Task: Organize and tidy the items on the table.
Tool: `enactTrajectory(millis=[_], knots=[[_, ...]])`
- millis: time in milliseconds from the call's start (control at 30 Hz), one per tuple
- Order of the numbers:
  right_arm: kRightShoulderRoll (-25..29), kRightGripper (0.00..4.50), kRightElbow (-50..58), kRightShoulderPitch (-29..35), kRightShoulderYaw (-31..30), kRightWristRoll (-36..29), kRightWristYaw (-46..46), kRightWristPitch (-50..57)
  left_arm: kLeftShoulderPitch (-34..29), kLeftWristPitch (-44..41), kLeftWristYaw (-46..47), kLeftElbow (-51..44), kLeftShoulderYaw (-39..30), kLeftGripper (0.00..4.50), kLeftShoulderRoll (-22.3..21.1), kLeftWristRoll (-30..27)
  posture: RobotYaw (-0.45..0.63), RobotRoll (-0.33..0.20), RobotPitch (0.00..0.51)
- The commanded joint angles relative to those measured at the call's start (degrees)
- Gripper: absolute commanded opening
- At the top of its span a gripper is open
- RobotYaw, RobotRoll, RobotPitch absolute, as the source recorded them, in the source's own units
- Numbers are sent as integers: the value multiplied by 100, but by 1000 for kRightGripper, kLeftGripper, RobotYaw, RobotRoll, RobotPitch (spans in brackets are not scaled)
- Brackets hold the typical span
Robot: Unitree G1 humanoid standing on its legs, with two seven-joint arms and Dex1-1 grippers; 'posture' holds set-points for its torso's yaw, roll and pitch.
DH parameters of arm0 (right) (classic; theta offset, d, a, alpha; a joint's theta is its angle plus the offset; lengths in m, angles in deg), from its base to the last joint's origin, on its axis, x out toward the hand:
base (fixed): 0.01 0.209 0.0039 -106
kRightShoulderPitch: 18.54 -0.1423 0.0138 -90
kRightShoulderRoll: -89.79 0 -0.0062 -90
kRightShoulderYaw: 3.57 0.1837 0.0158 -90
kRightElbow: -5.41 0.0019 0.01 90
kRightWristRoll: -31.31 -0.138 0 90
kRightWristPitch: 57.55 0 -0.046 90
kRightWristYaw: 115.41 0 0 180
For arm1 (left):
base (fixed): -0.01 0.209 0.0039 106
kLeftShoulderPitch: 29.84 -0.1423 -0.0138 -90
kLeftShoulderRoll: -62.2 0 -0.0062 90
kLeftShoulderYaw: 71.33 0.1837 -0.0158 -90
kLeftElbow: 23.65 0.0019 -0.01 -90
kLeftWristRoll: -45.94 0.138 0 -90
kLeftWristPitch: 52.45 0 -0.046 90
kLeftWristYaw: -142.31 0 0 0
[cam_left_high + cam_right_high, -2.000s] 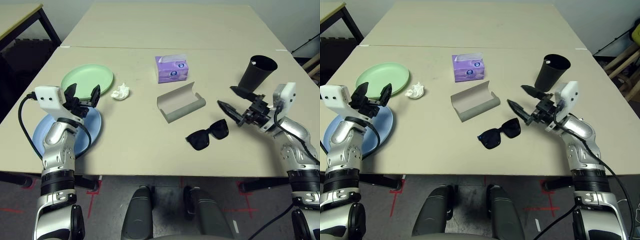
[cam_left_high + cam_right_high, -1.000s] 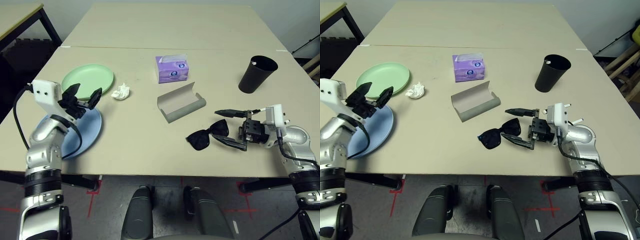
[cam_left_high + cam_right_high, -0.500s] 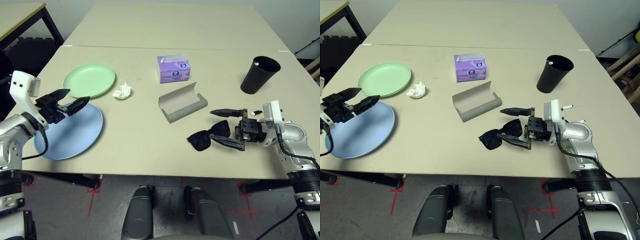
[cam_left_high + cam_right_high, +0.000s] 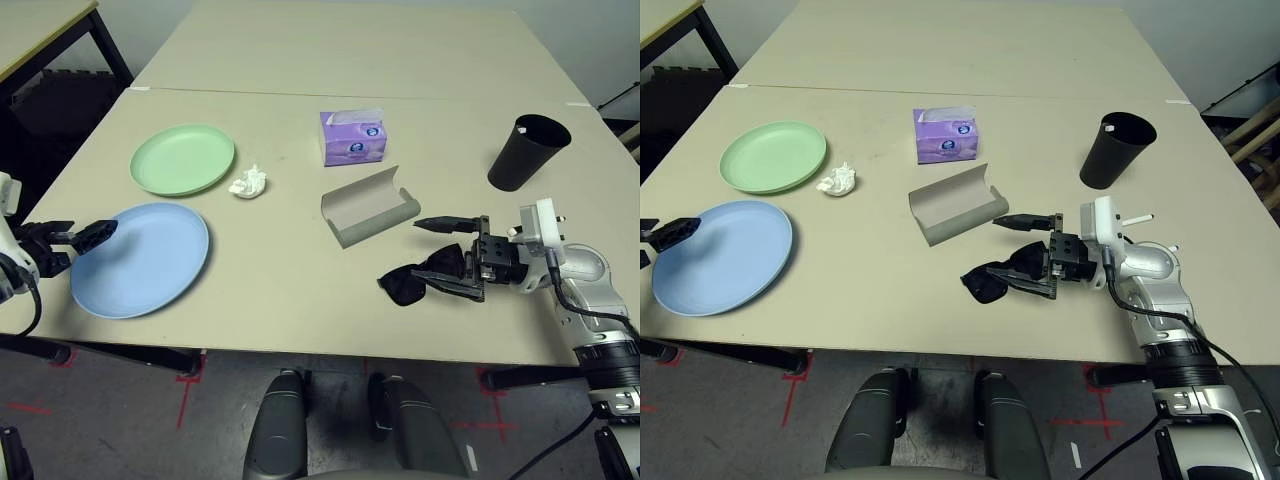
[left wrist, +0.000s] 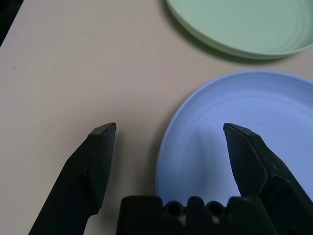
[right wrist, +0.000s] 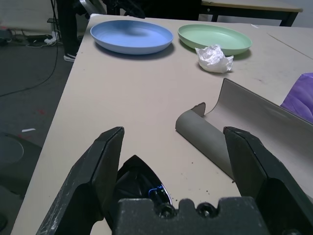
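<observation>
While both grippers stood open, R gripper (image 4: 1032, 252) hovered above the sunglasses (image 4: 1002, 277), case (image 4: 952, 211) just beyond; L gripper (image 5: 168, 129) framed the blue plate (image 4: 140, 258) rim. Risk: closing off-centre could shove the glasses across the desk (image 4: 280, 290) w/o catching them.

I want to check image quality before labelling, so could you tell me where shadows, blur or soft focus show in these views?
Head views: even, soft light, faint shadows beside the black cup and glasses case. Left wrist view: the fingers are soft-edged, and the green plate casts a shadow towards the blue plate. Right wrist view: the sunglasses are dark and blurred up close; the tissue is sharper.
</observation>
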Motion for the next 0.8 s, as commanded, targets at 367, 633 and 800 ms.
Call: enactTrajectory(millis=[367, 633, 800], knots=[[28, 4461, 296, 13, -116, -29, 112, 195, -248, -281, 4, 130, -55, 4500, -91, 142, 195, 0, 152], [16, 4500, 441, -20, -128, -35, 192, 307, -298, -116, -111, 476, 91, 2729, -186, 360, 193, 0, 154], [2, 4500, 518, -58, -144, -46, 238, 371, -309, -67, -221, 609, 155, 766, -206, 432, 193, 0, 152]])
